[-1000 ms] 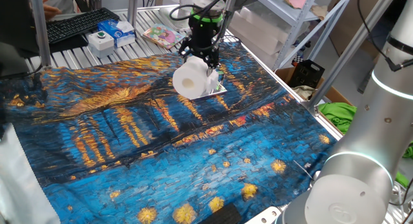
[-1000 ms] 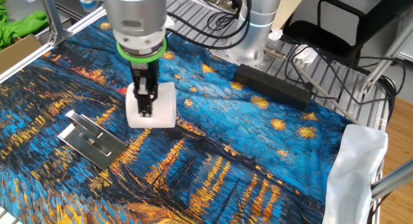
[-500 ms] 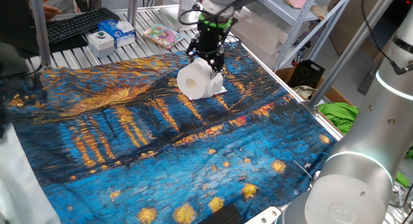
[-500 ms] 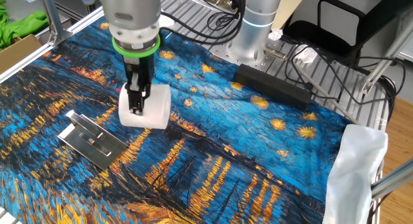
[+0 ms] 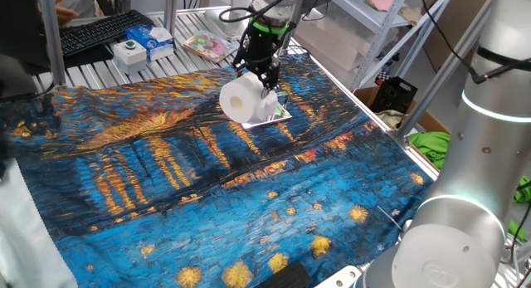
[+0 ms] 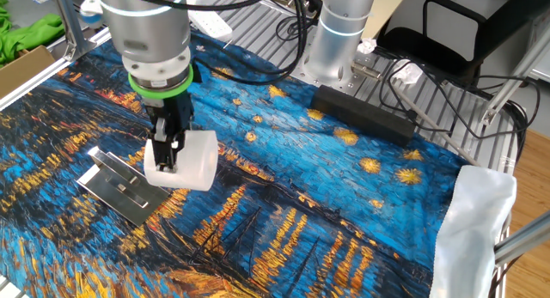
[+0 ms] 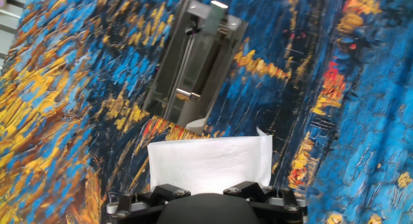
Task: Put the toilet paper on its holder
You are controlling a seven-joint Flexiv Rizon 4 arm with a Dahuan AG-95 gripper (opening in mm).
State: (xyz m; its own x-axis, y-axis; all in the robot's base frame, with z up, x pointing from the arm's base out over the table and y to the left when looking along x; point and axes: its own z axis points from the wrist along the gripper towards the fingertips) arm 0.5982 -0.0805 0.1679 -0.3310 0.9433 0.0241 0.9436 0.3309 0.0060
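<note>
Toilet paper clamped crosswise between the fingers of the gripper, hanging well above the cloth with its core axis level, holder lying flat just beside and partly ahead, apparently not yet touching.

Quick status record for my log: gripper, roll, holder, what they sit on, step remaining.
gripper: pointing down, shut on the toilet paper
toilet paper: white roll, held off the cloth with its axis level
holder: shiny metal plate on the cloth, nothing on it, beside and below the roll
surface: blue and yellow painted cloth over the table
left to do: roll not yet on the holder
</note>
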